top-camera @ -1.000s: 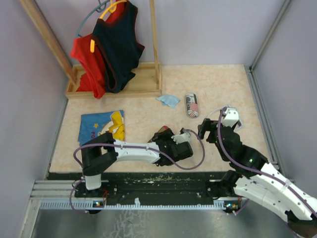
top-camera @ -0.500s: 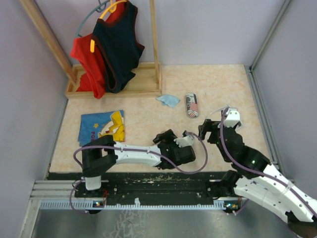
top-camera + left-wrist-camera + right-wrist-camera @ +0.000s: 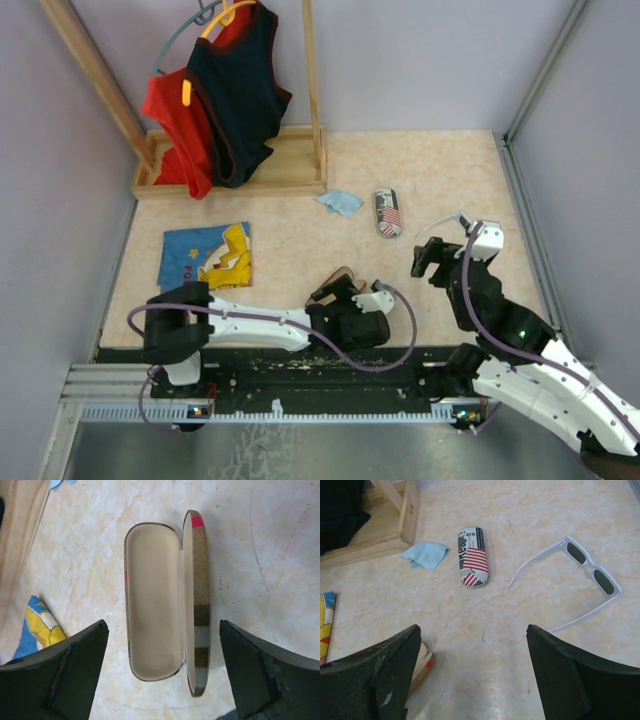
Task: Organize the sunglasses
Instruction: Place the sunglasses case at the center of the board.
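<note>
The white-grey sunglasses [image 3: 590, 573] lie open on the table, arms spread, at the right of the right wrist view. The dark brown pair is out of view. The plaid case [image 3: 152, 602] lies open and empty, cream inside, its lid [image 3: 198, 605] standing on the right. It shows in the top view [image 3: 333, 283] just beyond my left gripper [image 3: 348, 312]. My left gripper [image 3: 162, 680] is open, its fingers either side of the case's near end, touching nothing. My right gripper [image 3: 475, 680] is open and empty over bare table, near the white pair [image 3: 452, 219].
A closed flag-print case [image 3: 473, 556] and a light-blue cloth [image 3: 424, 555] lie beyond the right gripper. A wooden clothes rack base [image 3: 235, 165] with hanging tops stands at the back left. A blue and yellow garment [image 3: 205, 255] lies at the left.
My left gripper has drawn back toward the near edge, uncovering the open plaid case. My right gripper has shifted slightly right and back.
</note>
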Tool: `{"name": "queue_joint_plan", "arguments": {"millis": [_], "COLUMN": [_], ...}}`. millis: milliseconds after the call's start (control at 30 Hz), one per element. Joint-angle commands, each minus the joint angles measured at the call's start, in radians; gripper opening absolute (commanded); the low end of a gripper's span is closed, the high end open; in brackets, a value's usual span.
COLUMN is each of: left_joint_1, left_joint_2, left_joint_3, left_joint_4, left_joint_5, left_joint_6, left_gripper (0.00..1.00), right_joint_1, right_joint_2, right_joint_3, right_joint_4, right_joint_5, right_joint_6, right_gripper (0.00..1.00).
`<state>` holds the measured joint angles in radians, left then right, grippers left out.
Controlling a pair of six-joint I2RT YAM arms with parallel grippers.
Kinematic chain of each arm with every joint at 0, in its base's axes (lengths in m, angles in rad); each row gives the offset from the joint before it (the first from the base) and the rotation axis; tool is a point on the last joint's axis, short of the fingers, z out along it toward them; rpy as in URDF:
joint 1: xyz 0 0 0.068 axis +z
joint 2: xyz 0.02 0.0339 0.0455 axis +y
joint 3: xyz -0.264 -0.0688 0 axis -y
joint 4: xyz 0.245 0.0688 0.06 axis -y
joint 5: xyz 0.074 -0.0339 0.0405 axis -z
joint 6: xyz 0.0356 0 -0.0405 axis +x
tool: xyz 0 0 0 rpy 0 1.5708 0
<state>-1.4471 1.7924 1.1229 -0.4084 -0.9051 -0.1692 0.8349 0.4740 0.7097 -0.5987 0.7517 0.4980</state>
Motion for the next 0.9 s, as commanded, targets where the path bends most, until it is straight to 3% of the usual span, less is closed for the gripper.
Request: {"name": "queue_joint_plan", "arguments": {"millis": [0,267,433,667,867], "left_joint_1": [-0.004,-0.003,0.014,0.146,0.151], "left_joint_2": [-0.134,-0.351,-0.508,-0.677,-0.801], "left_joint_3": [-0.062,-0.182,-0.271,-0.365,-0.486], "left_joint_4": [0.152,0.356,0.447,0.267,0.229], "left_joint_5": [0.111,0.327,0.29,0.291,0.356], "left_joint_6": [0.063,0.141,0.079,-0.204,-0.361], "left_gripper": [0.97,0.95,0.89,0.68,0.62], "right_joint_1": [-0.001,-0.002,-0.018,-0.17,-0.196], "right_joint_2": [-0.019,0.047,0.181,0.472,0.716], "right_joint_3": [0.053,0.048,0.028,0.051,0.072], "right_joint_4": [-0.012,-0.065,0.034,0.235,0.403], "right_joint_5": [0.089,0.022,-0.146,-0.607,-0.787], "right_joint_6": [0.06,0.105,-0.001,-0.166,-0.273], "right_gripper": [0.86,0.85,0.83,0.8,0.79]}}
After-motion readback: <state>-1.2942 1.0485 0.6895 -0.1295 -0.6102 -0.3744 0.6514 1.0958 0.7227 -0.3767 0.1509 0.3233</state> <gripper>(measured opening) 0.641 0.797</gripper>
